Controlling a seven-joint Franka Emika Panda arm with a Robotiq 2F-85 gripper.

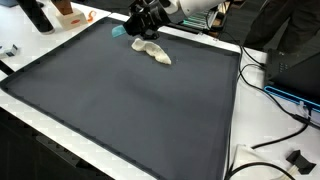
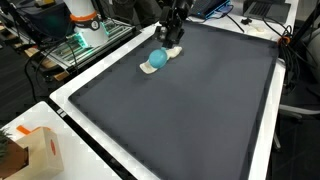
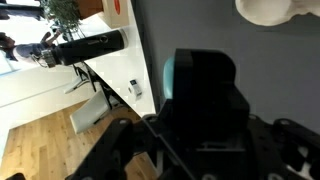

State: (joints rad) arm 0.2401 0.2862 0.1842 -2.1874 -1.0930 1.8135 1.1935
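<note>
Just below a teal thing held in the claw lies a crumpled whitish lump (image 1: 156,53)

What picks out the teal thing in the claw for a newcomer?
Find the large dark mat on the white table; the claw holds one small thing above another near one edge of it. The teal object is the rounded one in the claw, above a lumpy cream object. Only it is teal; its neighbour is pale.
</note>
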